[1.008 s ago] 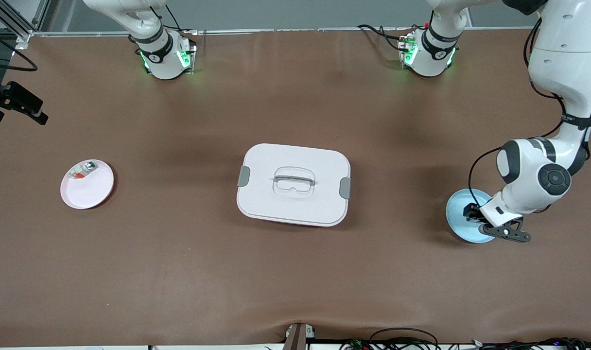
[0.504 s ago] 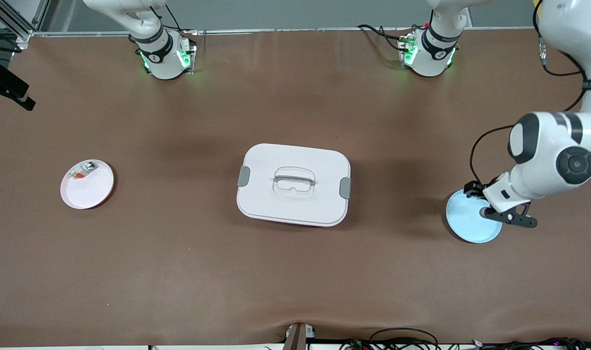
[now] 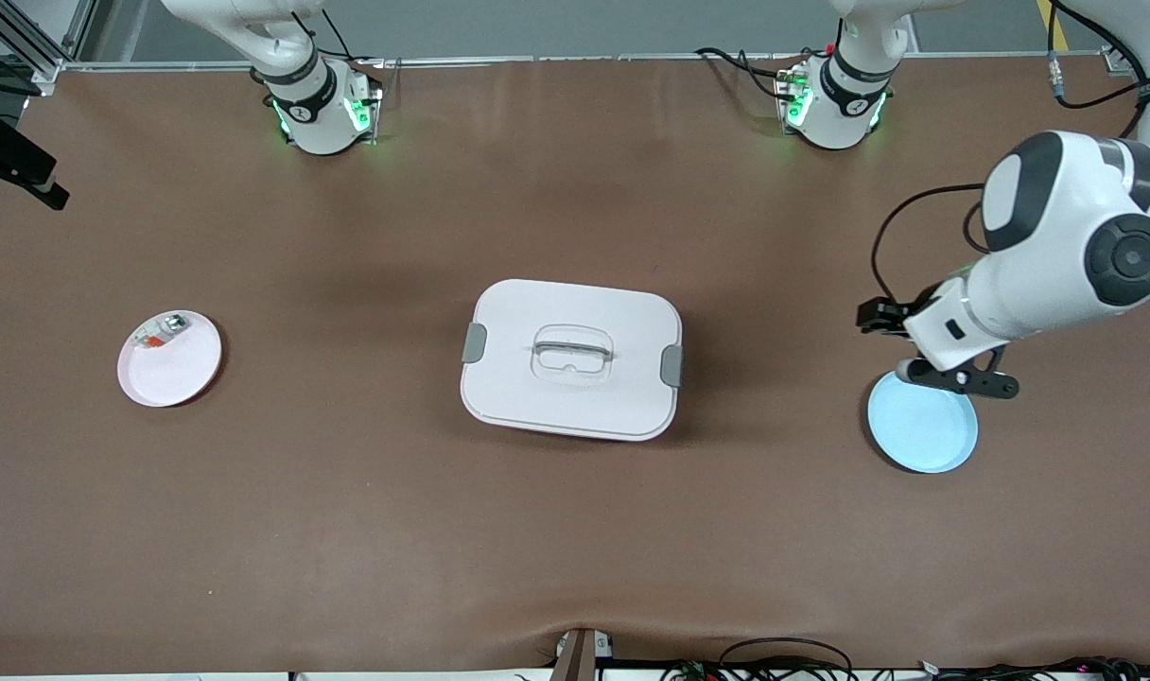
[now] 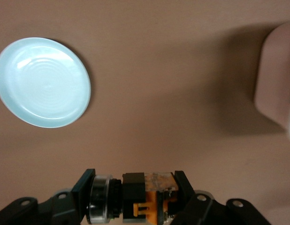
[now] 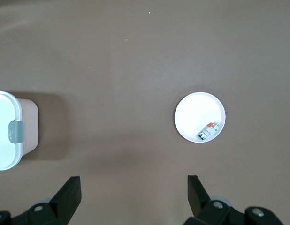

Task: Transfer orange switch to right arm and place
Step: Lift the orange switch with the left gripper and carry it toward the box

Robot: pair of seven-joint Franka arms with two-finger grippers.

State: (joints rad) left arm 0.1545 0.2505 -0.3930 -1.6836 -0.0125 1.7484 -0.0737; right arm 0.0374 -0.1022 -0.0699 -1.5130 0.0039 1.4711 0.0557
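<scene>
The orange switch (image 4: 146, 196) is a small black block with an orange body and a silvery round cap. My left gripper (image 4: 135, 197) is shut on it, one finger at each end. In the front view this gripper (image 3: 879, 319) hangs just above the rim of the light blue plate (image 3: 923, 423), on the side toward the robots' bases. That plate (image 4: 41, 82) has nothing on it. My right gripper (image 5: 134, 192) is open and holds nothing, high over the right arm's end of the table. Only a black part of it (image 3: 22, 170) shows in the front view.
A white lidded box (image 3: 571, 359) with a handle and grey clips stands mid-table. A pale pink plate (image 3: 173, 375) lies toward the right arm's end. On it rests a silvery-white piece with a red-orange bit (image 3: 162, 333), also in the right wrist view (image 5: 209, 130).
My left gripper has risen off the blue plate with the switch in its grip and drifted toward the robots' bases. The right gripper's black part has shifted a little at the table's edge.
</scene>
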